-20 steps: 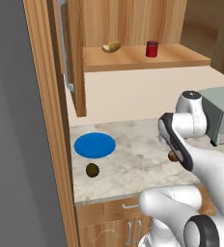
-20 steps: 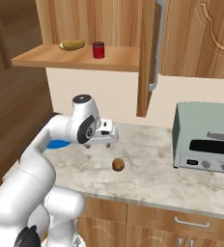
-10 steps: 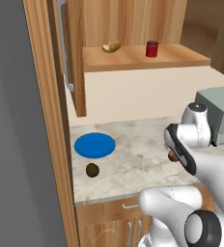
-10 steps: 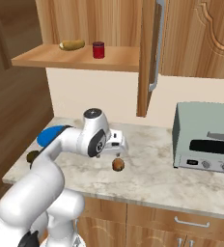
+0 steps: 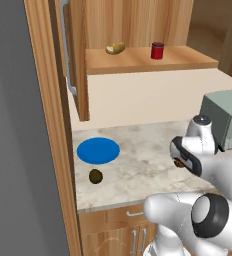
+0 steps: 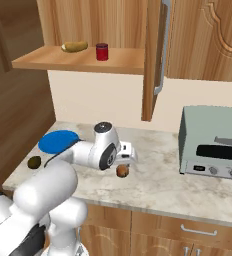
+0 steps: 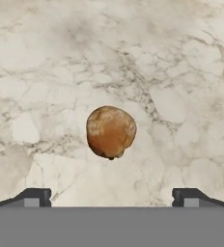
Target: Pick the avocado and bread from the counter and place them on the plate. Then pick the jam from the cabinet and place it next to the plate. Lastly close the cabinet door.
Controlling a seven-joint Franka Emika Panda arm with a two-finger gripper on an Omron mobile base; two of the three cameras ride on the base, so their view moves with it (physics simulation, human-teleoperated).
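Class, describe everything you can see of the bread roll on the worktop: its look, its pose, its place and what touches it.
The bread is a small, lumpy, rounded ball, orange-brown with paler tan patches and a matte crust-like surface. It rests on the marbled beige-grey counter, alone on bare stone, well right of the blue plate. The open gripper hangs just above it; its dark fingertips stand wide to either side, not touching it.

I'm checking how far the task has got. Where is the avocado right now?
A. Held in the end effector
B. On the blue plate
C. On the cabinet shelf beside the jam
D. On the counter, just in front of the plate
D: the avocado lies on the bare counter just off the near rim of the plate, while the open end effector hovers over the bread.
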